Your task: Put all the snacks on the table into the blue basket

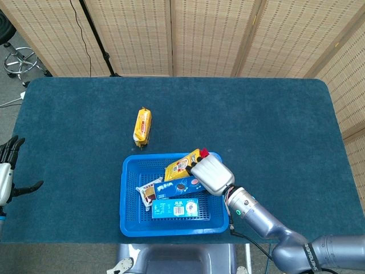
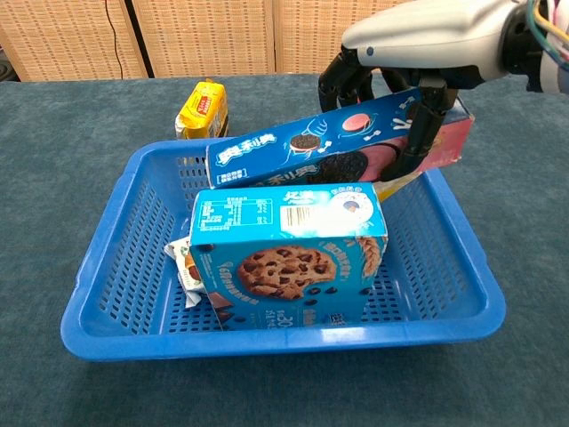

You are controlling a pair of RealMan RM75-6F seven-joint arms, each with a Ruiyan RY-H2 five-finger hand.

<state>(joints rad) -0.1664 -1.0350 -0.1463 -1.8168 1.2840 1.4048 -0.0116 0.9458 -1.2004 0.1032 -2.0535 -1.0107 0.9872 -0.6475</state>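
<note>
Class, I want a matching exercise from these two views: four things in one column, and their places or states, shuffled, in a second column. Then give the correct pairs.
Things
1. Oreo box
2. Yellow snack pack
3. Chocolate chip cookie box
4. Left hand

Places or states
A. Lying on the table behind the blue basket
B. Open, holding nothing, at the table's edge
C. Held by the right hand over the basket
D. Standing inside the basket, near its front wall

Pairs: 1-C, 2-A, 3-D, 4-B
</note>
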